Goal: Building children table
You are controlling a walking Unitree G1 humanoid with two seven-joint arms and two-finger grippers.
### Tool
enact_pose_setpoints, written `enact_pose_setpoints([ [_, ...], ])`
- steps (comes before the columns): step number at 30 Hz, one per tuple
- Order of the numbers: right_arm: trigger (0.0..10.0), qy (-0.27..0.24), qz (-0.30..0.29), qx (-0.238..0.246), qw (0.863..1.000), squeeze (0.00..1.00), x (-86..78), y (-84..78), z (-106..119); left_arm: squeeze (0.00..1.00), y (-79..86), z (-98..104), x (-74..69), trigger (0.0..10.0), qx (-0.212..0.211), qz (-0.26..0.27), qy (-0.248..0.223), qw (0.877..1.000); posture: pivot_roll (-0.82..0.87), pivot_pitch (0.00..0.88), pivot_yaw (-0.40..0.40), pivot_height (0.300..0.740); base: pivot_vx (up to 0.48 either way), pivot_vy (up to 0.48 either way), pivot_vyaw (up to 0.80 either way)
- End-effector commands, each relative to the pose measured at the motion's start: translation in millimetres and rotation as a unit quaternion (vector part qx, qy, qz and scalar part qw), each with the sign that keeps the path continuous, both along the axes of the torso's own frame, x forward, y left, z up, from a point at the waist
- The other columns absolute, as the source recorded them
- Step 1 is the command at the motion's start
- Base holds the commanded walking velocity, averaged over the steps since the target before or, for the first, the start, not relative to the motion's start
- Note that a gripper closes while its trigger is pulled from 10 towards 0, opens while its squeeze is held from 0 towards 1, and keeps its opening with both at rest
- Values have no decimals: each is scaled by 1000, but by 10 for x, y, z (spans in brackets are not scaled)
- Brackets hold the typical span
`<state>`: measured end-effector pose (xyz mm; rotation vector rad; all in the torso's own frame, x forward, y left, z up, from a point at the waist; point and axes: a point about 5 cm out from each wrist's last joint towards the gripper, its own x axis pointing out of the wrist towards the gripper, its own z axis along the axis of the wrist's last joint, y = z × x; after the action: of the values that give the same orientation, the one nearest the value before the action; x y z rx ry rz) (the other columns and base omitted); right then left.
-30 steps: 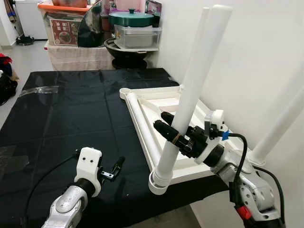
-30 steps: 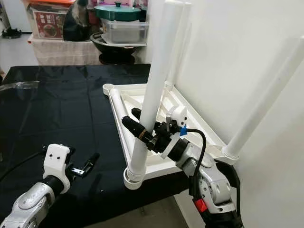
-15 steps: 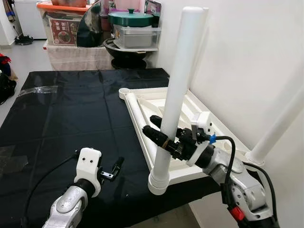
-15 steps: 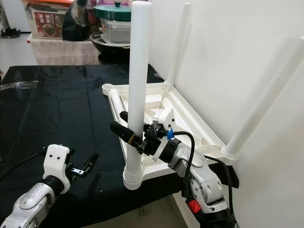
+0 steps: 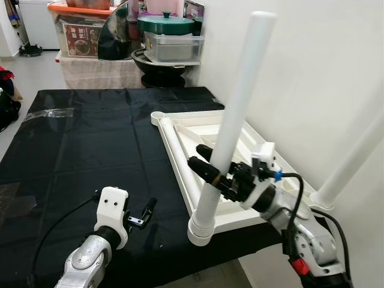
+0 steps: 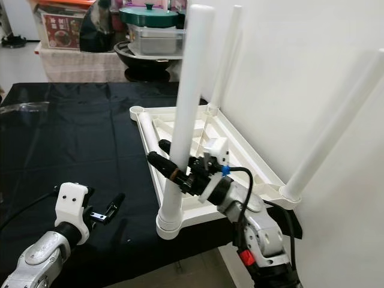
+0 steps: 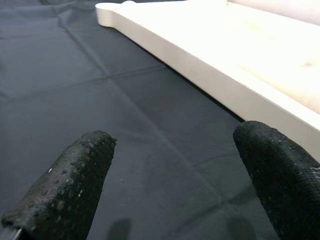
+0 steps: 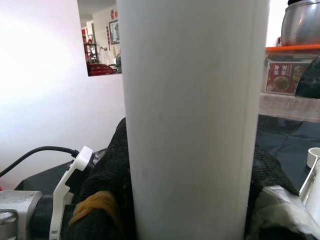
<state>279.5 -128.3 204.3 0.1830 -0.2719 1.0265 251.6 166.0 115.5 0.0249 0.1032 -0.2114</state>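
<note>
A white children's table top (image 5: 175, 147) lies upside down on a black cloth (image 5: 78, 144), against the wall. A long white leg (image 5: 237, 111) stands in the socket (image 5: 201, 230) at its near left corner, leaning to the right at the top. My right gripper (image 5: 210, 164) is shut on this leg low down; in the right wrist view the leg (image 8: 192, 115) sits between the black fingers (image 8: 107, 175). Two more legs (image 6: 225, 57) (image 6: 336, 123) stand at the right corners. My left gripper (image 7: 175, 142) hovers open over the cloth, left of the table top's rim (image 7: 210, 75).
A white wall (image 5: 324, 72) runs close along the right. At the back stand a green lidded pot (image 5: 166, 23), a dark wok (image 5: 157, 66) and storage boxes (image 5: 81, 33). A clear plastic wrapper (image 5: 48, 114) lies on the cloth's left. The cloth's front edge (image 5: 180, 273) drops to the floor.
The held leg leaned right, swung upright half a second ago, and now leans right again. My right gripper moved with it. The left arm stayed still.
</note>
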Motion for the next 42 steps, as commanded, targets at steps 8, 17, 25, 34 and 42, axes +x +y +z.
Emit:
enact_pose_setpoints([
  [8,0,25,27,-24,999,0,-52,5,-158,0,-4,-42,-9,10000,-8,0,13,1000,122,0,-113,740,0,0,0],
  [17,0,8,56,-36,998,0,-80,67,-135,0,-13,-34,-19,10000,-9,2,12,1000,124,0,-118,740,0,0,0],
  [25,0,-4,159,-89,983,0,-132,95,-94,0,-34,-38,-20,10000,-12,0,13,1000,125,0,-122,740,0,0,0],
  [34,0,-12,268,-89,959,0,-29,274,37,0,-30,-44,-36,10000,-17,9,14,1000,152,0,-149,740,0,0,0],
  [42,0,-8,317,-97,943,0,22,387,36,0,-48,-36,-44,10000,-18,13,13,1000,169,0,-166,740,0,0,0],
])
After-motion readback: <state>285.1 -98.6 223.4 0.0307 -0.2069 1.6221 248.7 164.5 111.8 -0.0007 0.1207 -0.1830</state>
